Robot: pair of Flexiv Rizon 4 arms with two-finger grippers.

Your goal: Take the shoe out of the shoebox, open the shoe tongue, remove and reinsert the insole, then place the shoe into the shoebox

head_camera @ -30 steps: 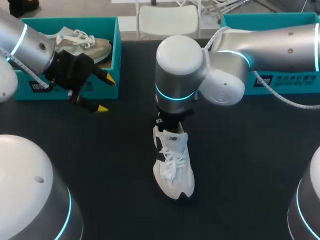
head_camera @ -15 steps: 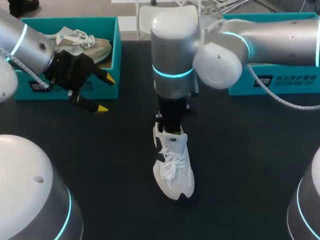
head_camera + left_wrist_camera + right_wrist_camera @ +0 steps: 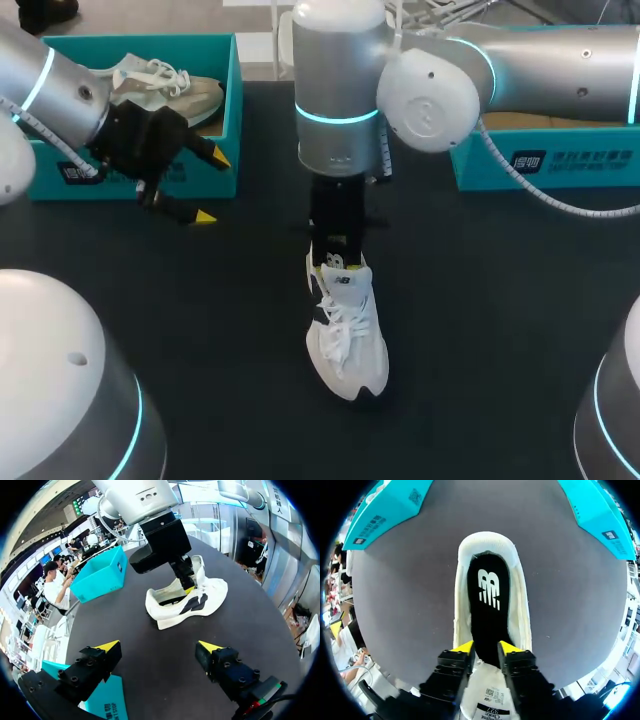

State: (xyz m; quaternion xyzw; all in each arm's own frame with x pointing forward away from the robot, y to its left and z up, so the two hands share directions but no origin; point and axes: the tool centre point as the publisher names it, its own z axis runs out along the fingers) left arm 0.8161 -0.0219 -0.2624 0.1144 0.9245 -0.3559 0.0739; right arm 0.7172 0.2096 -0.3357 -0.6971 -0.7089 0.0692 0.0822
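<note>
Right arm [image 3: 340,110] has risen above the shoe [image 3: 345,330] on the worktop [image 3: 480,300]; left claw [image 3: 210,187] gapes wide by the teal shoebox [image 3: 232,100]. Left wrist: shoe well ahead. Right wrist: right claw [image 3: 486,647] part open at the shoe's mouth by the tongue, the black insole [image 3: 487,595] inside the shoe.

The shoe [image 3: 345,330] lies on the table [image 3: 480,330] at the frame's centre, its toe toward the lower edge and the insole [image 3: 489,610] inside it. The right gripper [image 3: 331,262] stands over the shoe's opening, at its upper end. At upper left a shoebox [image 3: 232,110] holds a second shoe [image 3: 165,85]; the left gripper [image 3: 211,187] hangs just before the box's front wall. Another shoebox [image 3: 540,160] sits at upper right.
</note>
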